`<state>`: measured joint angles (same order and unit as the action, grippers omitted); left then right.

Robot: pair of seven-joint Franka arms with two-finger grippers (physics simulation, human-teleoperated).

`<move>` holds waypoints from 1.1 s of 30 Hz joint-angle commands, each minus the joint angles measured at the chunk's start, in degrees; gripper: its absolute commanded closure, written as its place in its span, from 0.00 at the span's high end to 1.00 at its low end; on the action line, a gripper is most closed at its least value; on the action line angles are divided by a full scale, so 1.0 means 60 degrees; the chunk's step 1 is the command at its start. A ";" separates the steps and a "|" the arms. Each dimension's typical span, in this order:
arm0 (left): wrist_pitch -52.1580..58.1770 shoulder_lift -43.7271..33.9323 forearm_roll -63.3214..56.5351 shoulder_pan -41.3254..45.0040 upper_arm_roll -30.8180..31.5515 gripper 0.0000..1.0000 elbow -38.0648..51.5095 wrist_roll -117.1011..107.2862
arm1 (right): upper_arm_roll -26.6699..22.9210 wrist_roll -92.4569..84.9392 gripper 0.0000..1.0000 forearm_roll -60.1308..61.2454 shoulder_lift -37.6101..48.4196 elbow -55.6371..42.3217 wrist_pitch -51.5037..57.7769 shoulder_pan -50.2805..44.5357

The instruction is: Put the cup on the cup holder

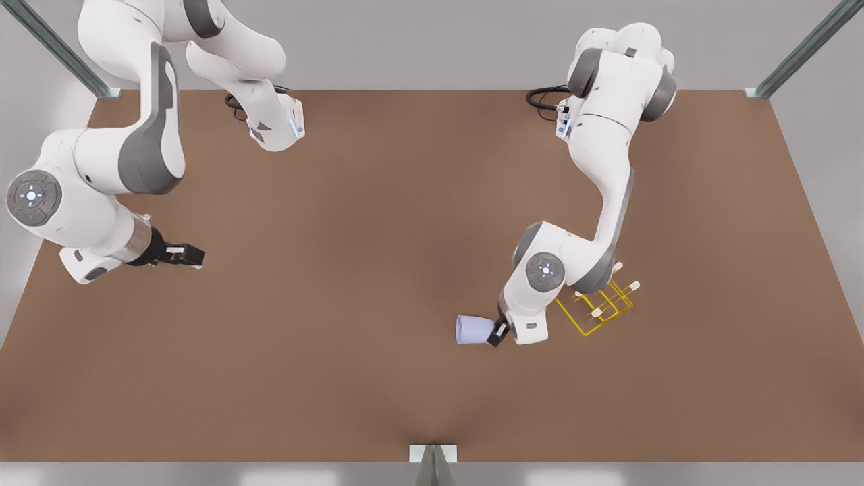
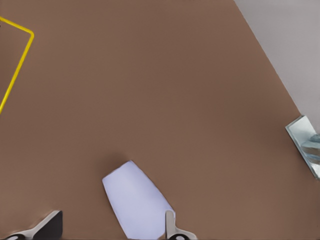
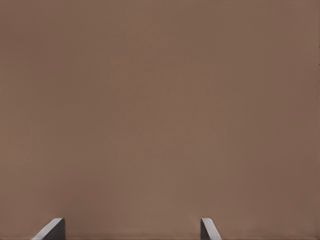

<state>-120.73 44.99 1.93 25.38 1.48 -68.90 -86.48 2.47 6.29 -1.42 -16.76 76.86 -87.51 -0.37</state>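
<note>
Brown tabletop (image 1: 378, 270) spreads across the scene, plain and unmarked; no brand, label or writing can be read on anything. On the front view's left, the right gripper (image 1: 192, 256) hangs above bare table while its arm waits, well apart from the task's things. In the right wrist view its fingertips (image 3: 50, 230) stand wide apart with nothing but brown surface between them. Toward the front view's right, the left gripper (image 1: 498, 333) points leftward at the lavender-blue cup (image 1: 474, 330), which lies on its side with its wider end facing the front view's left. In the left wrist view the cup (image 2: 136, 201) sits between the spread fingertips (image 2: 171, 226), touching or just beside one of them; the other finger stands clear of it, so the jaws are wide and not clamped. Just right of that arm's wrist stands the yellow wire cup holder (image 1: 601, 307), its white-tipped prongs pointing up, partly hidden behind the arm. One yellow corner of it (image 2: 15, 65) shows in the left wrist view, near the cup but apart from it.
</note>
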 commanded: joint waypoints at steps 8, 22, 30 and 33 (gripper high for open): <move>-0.2218 0.0836 -0.0029 -0.0040 0.0061 1.00 -0.0309 -1.2233 | 0.0057 -0.0579 1.00 -0.0115 -0.0385 -0.0506 0.0200 -0.0013; -0.1895 0.1085 0.0044 -0.0186 0.0706 1.00 -0.0338 -0.6212 | -0.0031 -0.0696 1.00 -0.0115 -0.0414 -0.0506 0.0185 0.0061; -0.1910 0.1613 0.0015 -0.0157 0.0706 1.00 -0.0280 -0.5977 | -0.0031 -0.0696 1.00 -0.0115 -0.0414 -0.0506 0.0200 0.0061; -0.1982 0.1686 0.0044 -0.0157 0.0720 1.00 -0.0265 -0.5977 | -0.0002 -0.0711 1.00 -0.0101 -0.0414 -0.0520 0.0200 0.0061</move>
<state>-132.36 55.07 2.04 24.43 5.78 -70.60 -125.10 2.39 2.79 -2.11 -19.30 73.80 -86.31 -0.03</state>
